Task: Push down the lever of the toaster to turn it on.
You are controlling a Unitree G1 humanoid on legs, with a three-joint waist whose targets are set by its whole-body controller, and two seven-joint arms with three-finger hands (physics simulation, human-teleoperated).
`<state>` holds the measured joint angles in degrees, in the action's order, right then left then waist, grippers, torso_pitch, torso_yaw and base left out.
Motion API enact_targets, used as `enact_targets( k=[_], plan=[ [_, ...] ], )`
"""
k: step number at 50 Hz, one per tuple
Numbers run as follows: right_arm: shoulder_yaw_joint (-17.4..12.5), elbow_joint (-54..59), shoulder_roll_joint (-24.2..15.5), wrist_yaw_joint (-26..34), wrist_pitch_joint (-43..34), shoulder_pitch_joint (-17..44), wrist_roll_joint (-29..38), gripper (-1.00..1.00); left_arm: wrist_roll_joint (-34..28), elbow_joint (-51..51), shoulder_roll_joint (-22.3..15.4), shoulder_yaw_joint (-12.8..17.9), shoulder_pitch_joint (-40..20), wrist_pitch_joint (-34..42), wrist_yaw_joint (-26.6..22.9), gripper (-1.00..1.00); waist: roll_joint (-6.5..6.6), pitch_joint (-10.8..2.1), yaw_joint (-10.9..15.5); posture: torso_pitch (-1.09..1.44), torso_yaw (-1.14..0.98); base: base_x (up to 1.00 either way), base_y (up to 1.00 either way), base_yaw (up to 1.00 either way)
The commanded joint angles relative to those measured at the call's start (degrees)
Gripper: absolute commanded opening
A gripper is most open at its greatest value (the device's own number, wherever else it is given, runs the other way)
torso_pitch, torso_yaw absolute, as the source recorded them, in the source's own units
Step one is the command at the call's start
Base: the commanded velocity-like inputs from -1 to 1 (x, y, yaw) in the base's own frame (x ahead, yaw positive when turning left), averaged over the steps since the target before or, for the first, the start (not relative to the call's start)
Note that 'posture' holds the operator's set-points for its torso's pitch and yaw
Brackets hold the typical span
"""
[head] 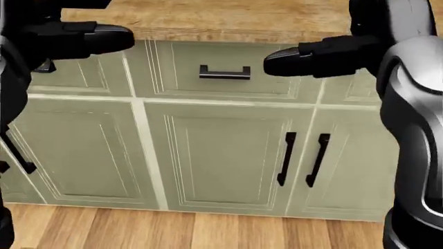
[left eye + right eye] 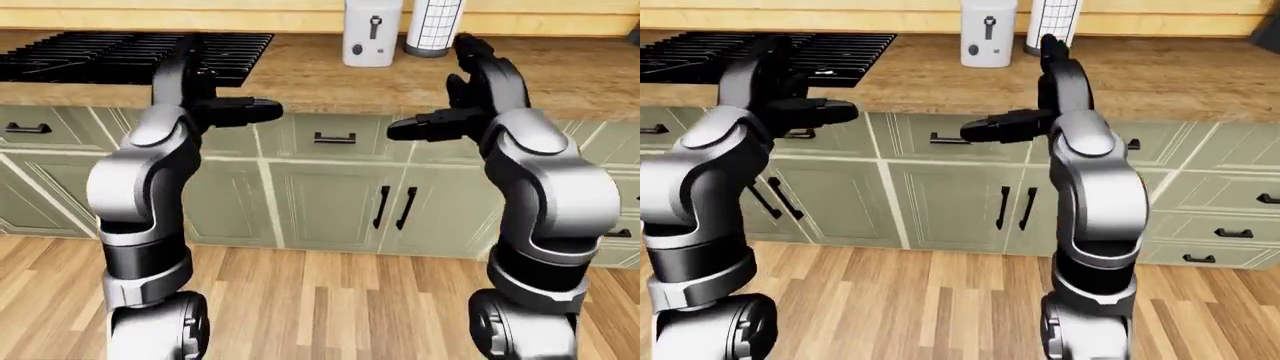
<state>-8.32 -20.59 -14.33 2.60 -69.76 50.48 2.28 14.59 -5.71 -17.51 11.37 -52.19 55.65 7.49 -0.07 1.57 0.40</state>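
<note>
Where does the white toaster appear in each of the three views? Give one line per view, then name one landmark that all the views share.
Left-eye view: the toaster stands at top centre on the wooden counter, left of a white gridded cylinder.
Right-eye view: top centre, left of that cylinder.
Head view: not in it.
Shared landmark: the paired vertical black door handles.

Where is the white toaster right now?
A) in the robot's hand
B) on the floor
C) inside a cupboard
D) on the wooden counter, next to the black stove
D: the toaster stands on the counter, right of the stove, with no hand touching it.
</note>
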Motion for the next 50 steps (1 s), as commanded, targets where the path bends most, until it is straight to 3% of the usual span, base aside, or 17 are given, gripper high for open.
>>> enact_targets(
  k=[1,4,5,10,13,14,17,23,27,28,30,37,41,42,44,47,50],
  plan=[
    [-0.2,-0.5,-1.5,-0.2,-2.0,5.7,-0.6,1.00,0.5,2.0,-1.4,-0.3,-5.1,-1.3,0.2,1.00,0.11,-1.30,-0.1,0.00,0.00,0.00,0.00,0.00],
    [-0.8,2.3,-2.8,-0.8,-3.7,10.8,-1.2,1.00,0.5,8.1,-2.8,-0.8,-10.8,-2.3,-0.3,1.00,0.17,-0.87,0.0,0.00,0.00,0.00,0.00,0.00],
    [-0.7,3.6,-3.6,-0.8,-3.9,13.1,-1.5,1.00,0.4,10.1,-3.3,-0.9,-12.3,-3.0,-0.5,1.00,0.48,-2.38,-0.1,0.00,0.00,0.12,0.00,0.00],
    [-0.8,6.7,-6.6,0.0,-4.5,17.0,-2.2,1.00,0.6,13.7,-3.8,-1.2,-15.2,-3.9,-1.2,1.00,-0.50,0.63,-0.3,0.00,0.00,0.29,0.00,0.00],
    [-1.3,7.4,-7.2,0.0,-4.7,18.2,-2.7,1.00,0.4,15.1,-4.3,-1.5,-17.1,-3.8,-1.5,1.00,-2.82,0.61,0.0,0.00,0.00,0.30,0.00,0.00],
    [-1.3,7.6,-7.5,0.0,-4.9,18.8,-2.9,1.00,0.5,15.2,-4.3,-1.5,-17.6,-3.4,-1.5,1.00,-1.74,0.38,-0.1,0.00,0.00,0.31,0.00,0.00],
    [-1.0,7.5,-7.5,-0.1,-5.0,18.9,-3.3,1.00,0.4,16.5,-4.6,-1.4,-19.0,-3.7,-1.6,1.00,-2.60,0.13,0.2,0.00,0.00,0.31,0.00,0.00],
    [-0.9,7.6,-7.7,-0.2,-5.1,19.4,-3.8,1.00,0.1,17.0,-4.9,-1.6,-20.2,-3.5,-1.7,1.00,-0.12,0.65,-0.2,0.00,0.00,0.33,0.00,0.00],
    [-0.5,7.8,-7.8,-0.1,-5.1,19.6,-3.8,1.00,0.1,17.6,-4.9,-1.5,-20.4,-3.8,-1.6,1.00,4.84,-0.50,-1.2,0.00,0.00,0.33,0.00,0.00],
    [-0.4,8.0,-7.8,-0.1,-4.8,19.5,-3.8,1.00,0.1,17.4,-4.9,-1.4,-20.2,-3.7,-1.6,1.00,3.90,-0.35,-1.0,0.00,0.00,0.34,0.00,0.00],
    [-0.2,7.7,-7.6,-0.1,-4.9,19.3,-3.7,1.00,0.2,17.4,-4.9,-1.3,-20.2,-3.7,-1.5,1.00,4.52,0.44,-1.1,0.00,0.00,0.33,0.00,0.00],
    [0.3,7.3,-7.6,0.5,-5.9,19.6,-3.1,1.00,0.5,17.1,-5.1,-1.1,-19.7,-3.9,-1.3,1.00,1.08,0.35,0.1,0.00,0.00,0.34,0.00,0.00],
    [0.4,7.8,-7.4,0.7,-6.1,20.4,-2.8,1.00,0.6,17.8,-5.2,-1.1,-20.4,-4.1,-1.2,1.00,-3.59,-0.85,0.8,0.00,0.00,0.29,0.00,0.00],
    [0.5,7.9,-7.3,0.8,-6.0,20.5,-2.7,1.00,0.7,17.8,-5.2,-1.1,-20.5,-4.0,-1.1,1.00,-2.57,-1.09,0.7,0.00,0.00,0.22,0.00,0.00],
    [0.4,7.9,-7.2,0.9,-5.8,20.4,-2.6,1.00,0.7,18.3,-5.1,-1.2,-20.4,-4.6,-1.1,1.00,-3.88,0.05,0.7,0.00,0.00,0.20,0.00,0.00],
    [0.5,7.5,-7.2,1.1,-6.0,20.0,-2.5,1.00,0.8,18.5,-5.0,-1.2,-20.6,-4.6,-0.9,1.00,-2.54,-0.89,0.3,0.00,0.00,0.11,0.00,0.00],
    [0.7,7.9,-7.2,1.4,-5.7,19.9,-2.2,1.00,0.9,18.6,-4.9,-1.3,-20.7,-4.6,-0.7,1.00,-1.84,1.74,0.0,0.00,0.00,0.02,0.00,0.00]
  ],
)
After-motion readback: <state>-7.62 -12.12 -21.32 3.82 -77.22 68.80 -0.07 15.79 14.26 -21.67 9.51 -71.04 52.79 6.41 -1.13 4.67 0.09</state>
